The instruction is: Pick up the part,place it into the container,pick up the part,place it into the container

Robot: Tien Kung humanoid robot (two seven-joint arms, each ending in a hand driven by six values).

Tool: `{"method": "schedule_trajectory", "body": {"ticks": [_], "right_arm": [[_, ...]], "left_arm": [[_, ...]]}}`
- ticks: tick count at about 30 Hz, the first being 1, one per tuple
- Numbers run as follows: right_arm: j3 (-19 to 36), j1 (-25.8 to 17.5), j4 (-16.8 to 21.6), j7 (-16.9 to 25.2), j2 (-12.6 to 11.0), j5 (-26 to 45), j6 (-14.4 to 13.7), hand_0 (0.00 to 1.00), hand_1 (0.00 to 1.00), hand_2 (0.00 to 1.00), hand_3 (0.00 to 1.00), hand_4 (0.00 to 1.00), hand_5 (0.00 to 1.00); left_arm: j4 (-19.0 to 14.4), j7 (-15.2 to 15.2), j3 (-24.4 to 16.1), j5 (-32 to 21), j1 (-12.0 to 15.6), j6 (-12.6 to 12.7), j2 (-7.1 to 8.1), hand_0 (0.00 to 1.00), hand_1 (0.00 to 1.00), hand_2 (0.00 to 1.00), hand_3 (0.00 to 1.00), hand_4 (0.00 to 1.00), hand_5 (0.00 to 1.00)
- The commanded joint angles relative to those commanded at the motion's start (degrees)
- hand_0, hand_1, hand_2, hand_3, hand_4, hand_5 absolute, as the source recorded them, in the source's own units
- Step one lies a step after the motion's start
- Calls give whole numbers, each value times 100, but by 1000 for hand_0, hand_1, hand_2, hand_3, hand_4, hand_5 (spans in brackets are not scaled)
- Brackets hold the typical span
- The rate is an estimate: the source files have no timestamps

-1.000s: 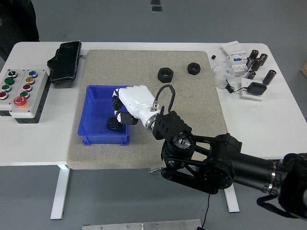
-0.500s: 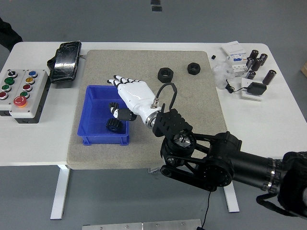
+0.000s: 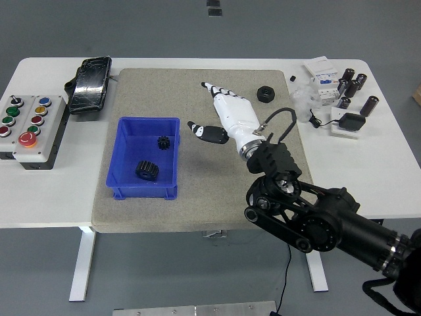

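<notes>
The right hand [image 3: 220, 112] is being held open and empty near the black nut [image 3: 265, 93]; it is probably rigid and light, best gripped across its flat sides.

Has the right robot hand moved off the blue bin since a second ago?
Yes. The right robot hand has swung right and farther up the mat, clear of the blue bin, fingers open.

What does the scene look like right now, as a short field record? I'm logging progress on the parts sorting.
right hand: open, above the grey mat, holding nothing
left hand: not in view
blue bin: on the mat's left part
in bin: large black gear, small black gear
still on mat: one black nut visible near the far edge
table left: button box
</notes>
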Motion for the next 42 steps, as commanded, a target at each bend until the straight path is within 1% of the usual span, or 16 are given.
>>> {"method": "schedule_trajectory", "body": {"ticks": [1, 3, 5, 7, 8, 11, 13, 15, 17, 18, 19, 24, 28, 31, 34, 42], "right_arm": [[224, -182, 50, 218, 3, 226, -148, 637, 731, 725, 719, 781, 454], [610, -476, 139, 619, 33, 639, -328, 637, 731, 725, 719, 781, 454], [1005, -776, 247, 1032, 70, 1052, -188, 637, 731, 725, 719, 781, 454], [1399, -1083, 371, 1479, 57, 1499, 62, 637, 731, 725, 719, 781, 454], [1599, -1233, 458, 1719, 20, 1739, 220, 595, 679, 686, 665, 793, 476], [2126, -1652, 762, 2426, -113, 2452, 744, 595, 679, 686, 665, 793, 476], [2372, -1867, 959, 2838, -196, 2865, 1056, 578, 658, 676, 657, 809, 512], [2599, -2097, 1156, 3268, -284, 3302, 1350, 578, 658, 676, 657, 809, 512], [2763, -2352, 1318, 3684, -375, 3735, 1586, 578, 658, 676, 657, 809, 512], [2818, -2499, 1375, 3917, -406, 4010, 1628, 578, 658, 676, 657, 809, 512], [2847, -2613, 1404, 4077, -419, 4217, 1598, 542, 624, 646, 640, 811, 523], [2842, -3190, 1496, 4720, -430, 5192, 1123, 542, 624, 646, 640, 811, 523], [2561, -3436, 1547, 4918, -470, 5691, 636, 549, 622, 634, 634, 807, 513], [2424, -3426, 1525, 4945, -453, 5750, 399, 543, 621, 627, 629, 800, 512], [2342, -3372, 1461, 4955, -430, 5782, 290, 543, 621, 627, 629, 800, 512], [2388, -3315, 1420, 4963, -406, 5780, 222, 541, 620, 621, 626, 789, 533]], "left_arm": [[0, 9, -24, 31, 9, -1, -7, 616, 514, 562, 683, 655, 571], [0, 18, -45, 54, 19, 0, -15, 616, 514, 562, 683, 655, 571], [0, 17, -60, 68, 30, 1, -23, 616, 514, 562, 683, 655, 571], [0, 14, -74, 82, 38, 1, -26, 616, 514, 562, 683, 655, 571], [0, 12, -79, 89, 41, 0, -25, 616, 514, 562, 681, 653, 566], [0, 3, -85, 94, 43, 0, -25, 616, 514, 562, 681, 653, 566], [0, 0, -87, 101, 40, -3, -25, 616, 514, 561, 680, 652, 562], [0, -4, -83, 104, 36, -7, -23, 616, 514, 561, 680, 652, 562], [0, -7, -81, 109, 33, -9, -17, 616, 514, 561, 680, 652, 562], [0, -7, -80, 112, 33, -10, -13, 616, 514, 561, 680, 652, 562], [0, -6, -82, 117, 34, -11, -10, 616, 514, 561, 679, 650, 560], [0, -6, -87, 140, 43, -15, 1, 616, 514, 561, 679, 650, 560], [0, -45, -98, 143, 30, -4, 27, 616, 514, 561, 678, 650, 555], [0, -58, -112, 169, 17, -3, 54, 616, 514, 560, 676, 650, 549], [0, -50, -132, 212, 13, -8, 74, 616, 514, 560, 676, 650, 549], [0, 31, -211, 348, 54, -35, 118, 616, 514, 559, 675, 650, 547]]}}
